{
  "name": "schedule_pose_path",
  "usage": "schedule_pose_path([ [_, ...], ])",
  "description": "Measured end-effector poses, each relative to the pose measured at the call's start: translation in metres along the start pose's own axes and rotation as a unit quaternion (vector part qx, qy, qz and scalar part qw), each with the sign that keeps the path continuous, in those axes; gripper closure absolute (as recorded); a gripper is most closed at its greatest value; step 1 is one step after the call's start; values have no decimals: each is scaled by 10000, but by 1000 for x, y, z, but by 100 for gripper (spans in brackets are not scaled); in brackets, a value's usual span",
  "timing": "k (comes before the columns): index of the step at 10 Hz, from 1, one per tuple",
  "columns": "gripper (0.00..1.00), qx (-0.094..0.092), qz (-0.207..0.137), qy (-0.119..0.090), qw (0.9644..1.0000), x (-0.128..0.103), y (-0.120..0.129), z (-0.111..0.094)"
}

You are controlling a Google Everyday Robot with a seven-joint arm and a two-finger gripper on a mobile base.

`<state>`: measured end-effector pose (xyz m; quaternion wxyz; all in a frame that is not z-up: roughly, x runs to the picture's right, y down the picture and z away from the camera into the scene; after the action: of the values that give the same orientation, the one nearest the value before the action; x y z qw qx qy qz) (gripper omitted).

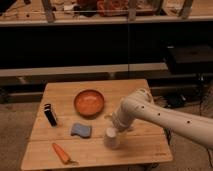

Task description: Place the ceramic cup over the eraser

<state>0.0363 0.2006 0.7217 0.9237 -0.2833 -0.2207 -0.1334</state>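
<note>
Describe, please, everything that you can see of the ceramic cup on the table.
The ceramic cup is small, plain and whitish, tapered, with no handle in sight. It stands near the front edge of the wooden table, right of the blue block and apart from it, in front of the orange bowl. The pincer is directly above it, at its top; whether it grips the cup cannot be told.

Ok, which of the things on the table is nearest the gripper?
The whitish ceramic cup, directly below the gripper near the table's front; the orange bowl, blue sponge, carrot and black block sit farther off.
</note>
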Motion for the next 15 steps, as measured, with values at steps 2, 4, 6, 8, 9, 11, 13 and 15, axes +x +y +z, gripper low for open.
schedule_pose_path([
  [2,20,-9,-35,-15,10000,0,0,5],
  [4,20,-10,-51,-32,10000,0,1,8],
  [6,20,-10,-77,-51,10000,0,1,13],
  [8,20,-8,-97,-67,9999,-1,2,16],
  [9,20,-12,-106,-83,9999,0,3,18],
  [11,20,1,-123,-96,9999,0,3,21],
  [13,20,8,-138,-106,9998,0,4,23],
  [15,20,11,-154,-123,9998,0,4,25],
])
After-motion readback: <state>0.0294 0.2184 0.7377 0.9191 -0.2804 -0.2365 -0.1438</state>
